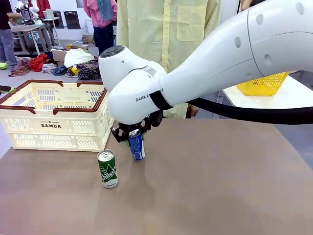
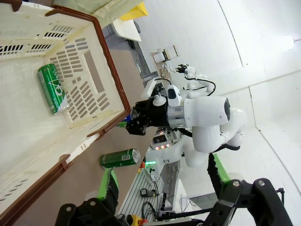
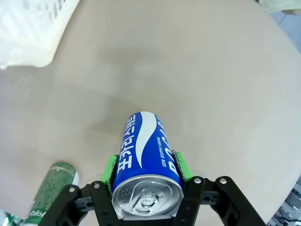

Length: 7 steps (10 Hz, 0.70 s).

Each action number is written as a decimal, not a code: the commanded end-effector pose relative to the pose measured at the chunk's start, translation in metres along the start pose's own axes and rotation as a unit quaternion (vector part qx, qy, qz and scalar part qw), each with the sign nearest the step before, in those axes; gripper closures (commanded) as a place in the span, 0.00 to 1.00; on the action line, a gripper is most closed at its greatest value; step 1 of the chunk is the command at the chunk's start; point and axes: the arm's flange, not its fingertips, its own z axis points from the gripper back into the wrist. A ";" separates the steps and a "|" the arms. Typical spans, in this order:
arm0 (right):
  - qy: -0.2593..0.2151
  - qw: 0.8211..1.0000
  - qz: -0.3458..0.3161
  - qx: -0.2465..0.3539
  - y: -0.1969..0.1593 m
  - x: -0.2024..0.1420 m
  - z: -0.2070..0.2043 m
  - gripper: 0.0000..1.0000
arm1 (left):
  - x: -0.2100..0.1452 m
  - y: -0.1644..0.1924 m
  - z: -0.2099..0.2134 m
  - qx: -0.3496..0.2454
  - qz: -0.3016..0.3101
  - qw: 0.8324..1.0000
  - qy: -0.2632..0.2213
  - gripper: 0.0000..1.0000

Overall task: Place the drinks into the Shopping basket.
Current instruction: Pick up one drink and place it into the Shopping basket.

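The blue can is a thin metal shell. It is light, smooth and slippery, stiff along its length but easy to dent under a hard side squeeze. The best hold is across the round body near the top. The right gripper has it there, its green pads closed on either side just below the silver lid. The can hangs slightly tilted under the wrist, just right of the basket; whether its base is clear of the table is hard to tell. A green can stands on the table just beside it. The left gripper hovers over the basket, spread wide and empty. A second green can lies on its side inside.
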 end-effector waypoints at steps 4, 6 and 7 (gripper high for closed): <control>0.010 0.999 -0.014 0.037 -0.013 -0.003 0.004 0.59 | -0.002 -0.003 0.000 0.002 0.000 1.000 0.001 0.00; 0.014 0.999 -0.016 0.032 -0.016 -0.003 0.005 0.00 | -0.002 -0.003 0.000 0.002 0.000 1.000 0.001 0.00; 0.012 0.999 -0.017 0.030 -0.018 -0.004 0.007 0.00 | -0.002 -0.003 0.000 0.002 0.000 1.000 0.001 0.00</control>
